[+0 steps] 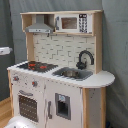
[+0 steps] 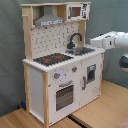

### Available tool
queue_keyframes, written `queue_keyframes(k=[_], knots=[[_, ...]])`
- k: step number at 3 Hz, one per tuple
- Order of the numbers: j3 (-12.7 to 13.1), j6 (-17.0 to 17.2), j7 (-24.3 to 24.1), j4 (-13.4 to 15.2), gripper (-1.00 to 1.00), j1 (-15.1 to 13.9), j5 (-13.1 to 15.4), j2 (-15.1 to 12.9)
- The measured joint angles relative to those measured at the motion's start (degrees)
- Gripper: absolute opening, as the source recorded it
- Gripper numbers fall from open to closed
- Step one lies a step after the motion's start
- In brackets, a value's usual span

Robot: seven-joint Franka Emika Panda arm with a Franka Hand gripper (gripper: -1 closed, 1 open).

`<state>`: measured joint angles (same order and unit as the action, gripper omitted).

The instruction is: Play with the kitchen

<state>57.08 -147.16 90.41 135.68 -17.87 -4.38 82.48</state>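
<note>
1. The kitchen (image 2: 62,65) stands on the wood floor (image 2: 100,112); in the second exterior view the arm (image 2: 111,40) reaches in from the right, near the sink (image 2: 82,50).
2. Whether the fingers are open or shut, I cannot tell.
3. Approach slowly, avoiding the faucet (image 2: 75,40).

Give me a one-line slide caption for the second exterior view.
White robot arm reaching toward the sink end of a toy kitchen with black hob and faucet.

White-painted, light-wood kitchen (image 1: 60,95) (image 2: 60,75) with glossy black hob (image 1: 36,65) (image 2: 52,59).
</note>
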Motion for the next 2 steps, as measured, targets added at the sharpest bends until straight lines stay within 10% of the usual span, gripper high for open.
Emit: queue_keyframes(k=[2], knots=[[-0.36, -7.50, 1.89, -2.02, 1.00, -7.75, -0.01, -5.10]])
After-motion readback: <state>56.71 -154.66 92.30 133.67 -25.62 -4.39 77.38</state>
